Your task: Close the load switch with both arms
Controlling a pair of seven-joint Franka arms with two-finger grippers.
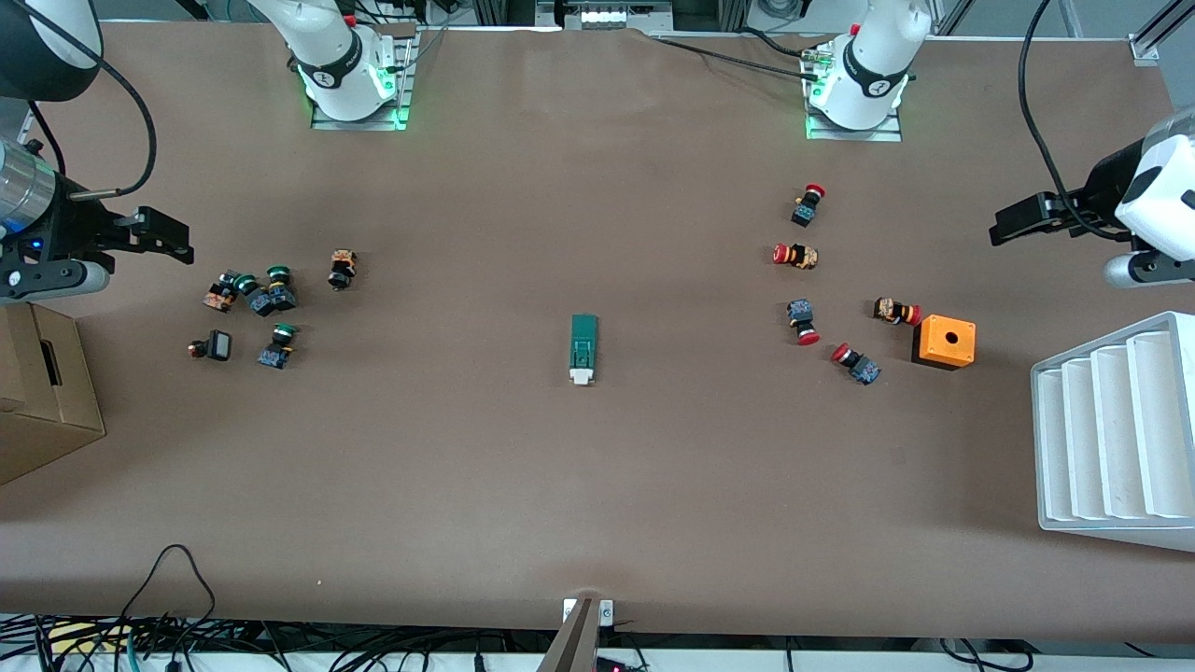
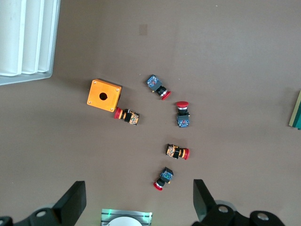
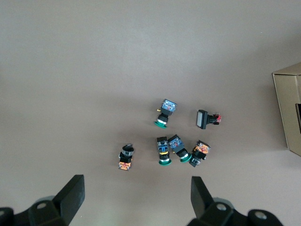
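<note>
Load switch (image 1: 583, 349) lies at frame centre on the desk (image 1: 597, 485), long axis running up-down, white end lowermost | right gripper (image 1: 163, 236) is held at the left edge, jaws spread, empty | left gripper (image 1: 1022, 220) is held at the right edge, jaws spread, empty | both judged about equally far off.
</note>
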